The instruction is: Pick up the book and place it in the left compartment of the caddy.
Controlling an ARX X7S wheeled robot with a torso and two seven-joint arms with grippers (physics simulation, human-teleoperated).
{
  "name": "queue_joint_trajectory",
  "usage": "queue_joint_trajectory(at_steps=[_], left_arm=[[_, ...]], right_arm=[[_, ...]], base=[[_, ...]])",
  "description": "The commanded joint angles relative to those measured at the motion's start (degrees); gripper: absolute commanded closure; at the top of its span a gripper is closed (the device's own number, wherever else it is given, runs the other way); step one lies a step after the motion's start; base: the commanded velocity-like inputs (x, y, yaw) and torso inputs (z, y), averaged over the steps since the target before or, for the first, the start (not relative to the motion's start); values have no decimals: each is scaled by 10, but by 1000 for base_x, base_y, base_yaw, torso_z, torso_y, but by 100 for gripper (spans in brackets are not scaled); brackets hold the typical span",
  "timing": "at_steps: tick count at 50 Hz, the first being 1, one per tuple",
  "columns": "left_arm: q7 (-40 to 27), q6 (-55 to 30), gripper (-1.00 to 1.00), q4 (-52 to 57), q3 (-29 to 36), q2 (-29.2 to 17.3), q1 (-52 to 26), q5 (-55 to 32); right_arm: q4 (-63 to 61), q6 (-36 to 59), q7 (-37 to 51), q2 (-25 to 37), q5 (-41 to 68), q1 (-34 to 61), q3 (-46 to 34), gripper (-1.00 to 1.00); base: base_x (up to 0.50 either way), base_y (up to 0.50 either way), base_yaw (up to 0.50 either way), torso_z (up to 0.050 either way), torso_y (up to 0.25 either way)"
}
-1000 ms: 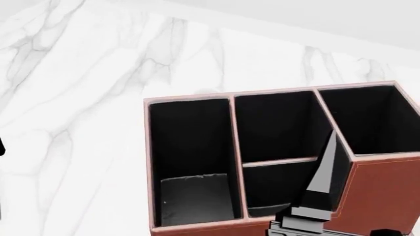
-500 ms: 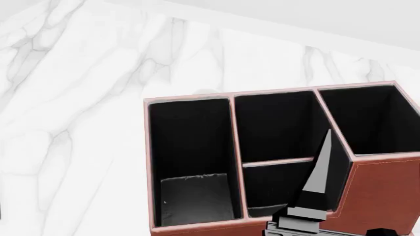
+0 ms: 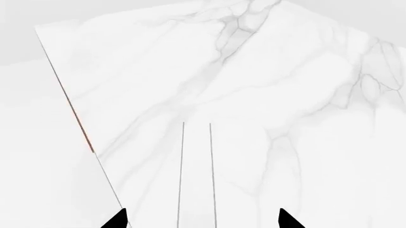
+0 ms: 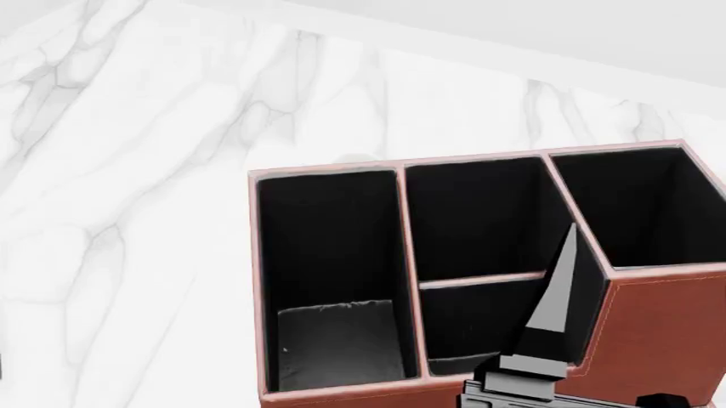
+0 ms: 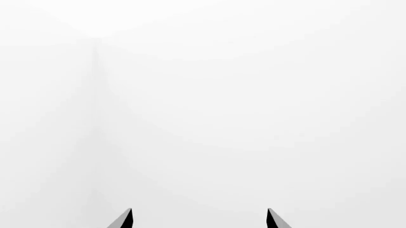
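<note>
The book shows in the left wrist view as a thin white strip, between and ahead of the left gripper's tips; the main risk, as I judge it, is that an arm moves blind and knocks the caddy (image 4: 635, 340), since the right gripper (image 4: 545, 340) hangs just over its near wall by the crossbar section. The left gripper (image 3: 201, 219) is spread, both black tips wide apart over the marble table (image 3: 266, 85); the right one's tips also stand apart, empty, facing blank white. The caddy is reddish-brown, leather-look, with pale trim, black matte walls and thin dividers. The left compartment (image 4: 335, 255) is long, narrow, grey-floored and empty. The marble is smooth, grey-veined.
</note>
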Motion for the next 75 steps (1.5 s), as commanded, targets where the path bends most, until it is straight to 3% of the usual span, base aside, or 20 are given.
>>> queue_joint_trajectory(at_steps=[1, 53, 75], left_arm=[[52, 37, -100, -70, 0, 23, -16, 14], [126, 109, -100, -261, 46, 63, -67, 80], [137, 121, -100, -285, 48, 69, -67, 85]], right_arm=[[5, -1, -9, -7, -13, -1, 8, -100], [14, -9, -1, 3, -14, 2, -7, -100], [21, -15, 0, 4, -17, 3, -14, -100]], base=[[0, 0, 0, 0, 0], [0, 0, 0, 0, 0], [0, 0, 0, 0, 0]])
